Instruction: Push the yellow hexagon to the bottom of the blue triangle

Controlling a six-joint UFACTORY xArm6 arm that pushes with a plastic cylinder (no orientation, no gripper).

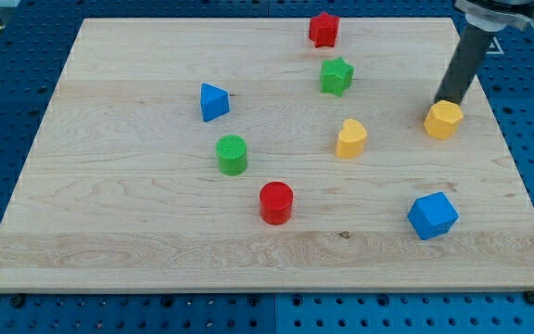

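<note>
One dark rod leaned down from the view's top right; my tip touched the yellow hexagon, well apart from our blue triangle; we had no jaws.

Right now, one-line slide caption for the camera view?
My tip touches the yellow hexagon's top edge at board right; blue triangle sits far left.

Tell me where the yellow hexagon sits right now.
The yellow hexagon lies near the board's right edge in the view's upper half, with my tip right at its top side, right of the yellow heart.
</note>
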